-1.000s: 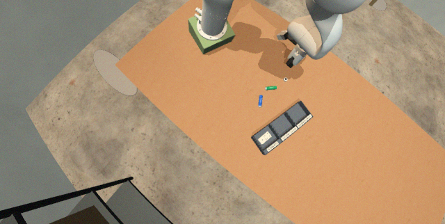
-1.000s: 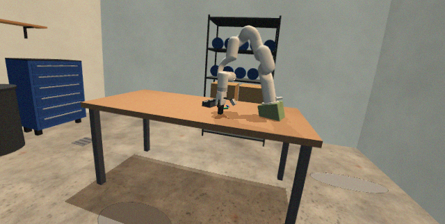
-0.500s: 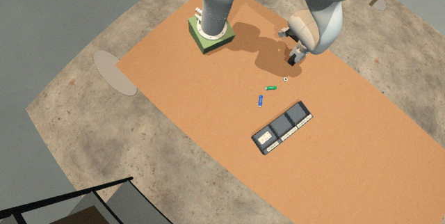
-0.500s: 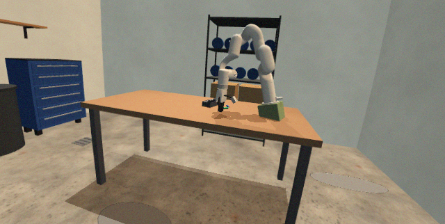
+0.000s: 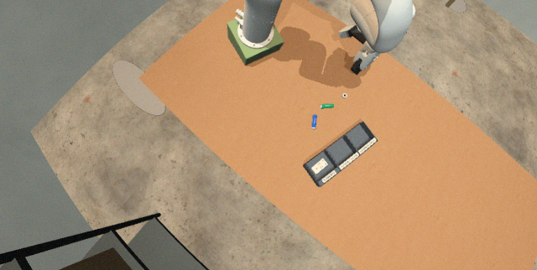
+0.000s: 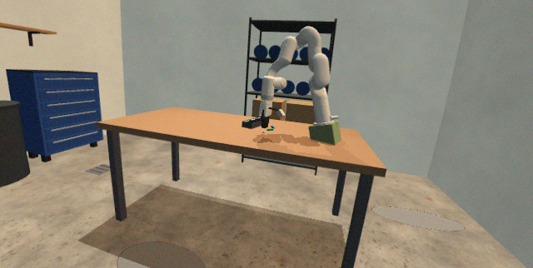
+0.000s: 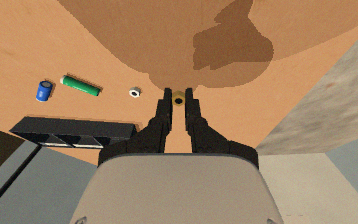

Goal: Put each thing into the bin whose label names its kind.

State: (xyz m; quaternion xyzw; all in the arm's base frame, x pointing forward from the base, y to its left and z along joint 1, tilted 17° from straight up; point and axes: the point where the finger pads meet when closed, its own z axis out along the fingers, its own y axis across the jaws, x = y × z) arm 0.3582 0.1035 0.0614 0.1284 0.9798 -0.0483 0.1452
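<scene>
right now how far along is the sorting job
Done: one pale flat item already lies in the end compartment of the bin row; the other two look unfilled. In hand: the pincer is shut on a small brass nut, lifted above the table. Left: the silver nut, green battery and blue battery lie on the table.

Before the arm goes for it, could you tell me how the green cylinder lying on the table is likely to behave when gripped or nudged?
The green cylinder lies on its side, so a nudge across its length would probably roll it. It looks rigid and slim, likely light. Its smooth round body may slip unless the fingers close squarely across it.
</scene>
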